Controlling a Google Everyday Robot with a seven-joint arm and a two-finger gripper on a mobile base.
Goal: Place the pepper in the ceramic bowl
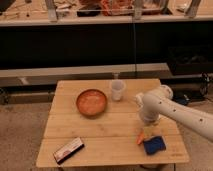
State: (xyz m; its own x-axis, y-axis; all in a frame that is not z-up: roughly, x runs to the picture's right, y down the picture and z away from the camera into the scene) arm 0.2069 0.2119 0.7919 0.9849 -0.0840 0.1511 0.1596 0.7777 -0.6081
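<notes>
- At the far left, near the front edge of the wooden table (pixel 115 122), a flat packet (pixel 68 150) with a pale top and a black side lay well apart from everything the task needed.
- The ceramic bowl (pixel 92 102) sat left of centre with nothing visible in it. The translucent cup (pixel 117 90) stood just beside it, to the right and slightly behind.
- The pepper (pixel 140 138) lay on the table toward the front right, well apart from the bowl. It was right against the blue block (pixel 154 145) (touching or merely beside it could not be told).
- The white arm (pixel 175 107) reached in from the right and bent downward, placing the gripper (pixel 149 130) directly over the pepper. The claw was not clamped on the pepper, but whether it was apart or together could not be told, because the wrist covered it.
- The likeliest trouble was the crowding. A grasp so close to the block could catch the block too, or nudge the pepper aside.
- The pepper's tapered shape probably left little to hold, so a loose pinch might let it slip on the lift.
- The carry leftward passed near the cup, which looked light enough to topple if brushed.
- Letting go early would leave the pepper on the table short of the bowl's rim.
</notes>
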